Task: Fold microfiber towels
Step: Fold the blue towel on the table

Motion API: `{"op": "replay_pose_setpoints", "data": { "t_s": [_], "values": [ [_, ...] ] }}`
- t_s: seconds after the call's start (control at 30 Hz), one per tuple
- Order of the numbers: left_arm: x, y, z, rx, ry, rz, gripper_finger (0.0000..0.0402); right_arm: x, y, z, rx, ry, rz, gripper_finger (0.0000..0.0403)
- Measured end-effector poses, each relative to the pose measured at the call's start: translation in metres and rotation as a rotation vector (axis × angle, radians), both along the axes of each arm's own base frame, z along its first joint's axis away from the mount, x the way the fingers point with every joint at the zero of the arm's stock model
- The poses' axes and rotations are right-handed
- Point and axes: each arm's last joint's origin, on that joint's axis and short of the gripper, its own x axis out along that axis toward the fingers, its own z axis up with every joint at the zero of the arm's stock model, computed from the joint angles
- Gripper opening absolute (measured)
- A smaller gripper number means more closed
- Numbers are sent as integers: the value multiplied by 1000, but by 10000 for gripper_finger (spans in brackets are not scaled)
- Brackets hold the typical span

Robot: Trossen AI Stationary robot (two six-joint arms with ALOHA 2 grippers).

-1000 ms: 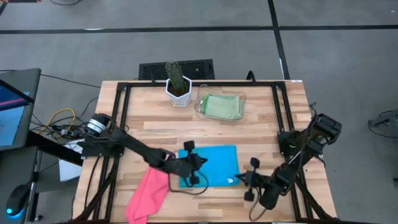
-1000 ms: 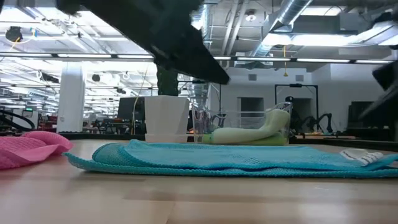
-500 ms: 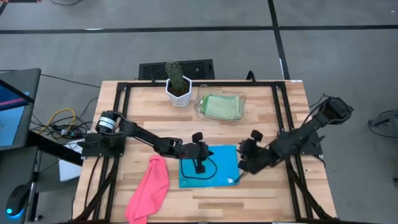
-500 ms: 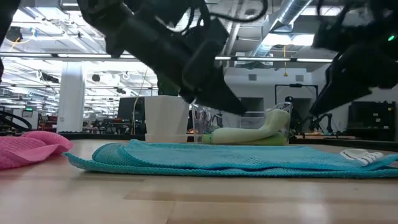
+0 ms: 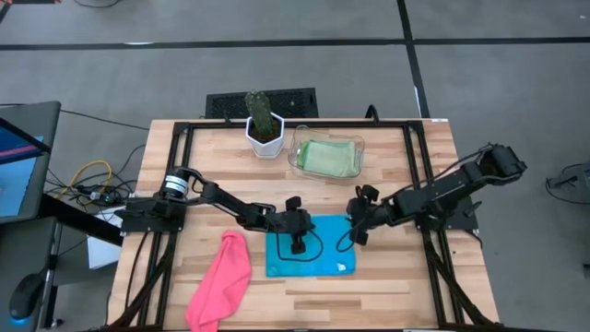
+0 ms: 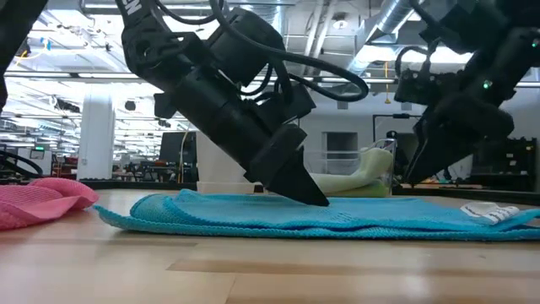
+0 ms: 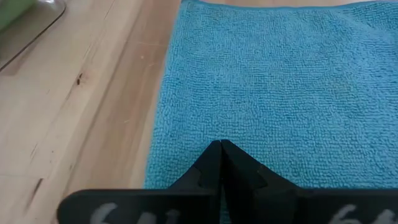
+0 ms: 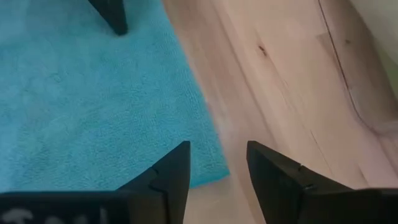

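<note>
Pink microfiber towel (image 5: 221,281) is crumpled at the wooden desk's (image 5: 212,189) near edge. Beside it, the folded turquoise towel (image 5: 323,258) is pressed by the clenched left claw (image 5: 298,247); the released right claw (image 5: 355,235) hovers at its far corner. Farther back, a green towel (image 5: 327,159) lies in the clear plastic tray (image 5: 297,148).

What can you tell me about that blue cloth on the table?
The turquoise towel is a soft, nubby microfiber cloth lying flat on the wooden table, apparently folded into layers, with a small white tag at one corner. The left end effector, shut, presses its tip onto it. The right end effector, open, hovers at its edge.
</note>
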Motion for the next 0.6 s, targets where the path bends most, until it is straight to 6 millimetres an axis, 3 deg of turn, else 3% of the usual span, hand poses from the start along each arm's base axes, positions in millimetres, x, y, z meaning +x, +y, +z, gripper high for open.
{"op": "replay_pose_setpoints", "data": {
  "t_s": [0.33,0.6],
  "values": [
    [0,-7,8,-27,-25,-33,0,9,-2,-27,-7,101,-2,153],
    [-9,-19,40,37,-40,-39,0,6,2,-22,11,101,26,15]
  ]
}}
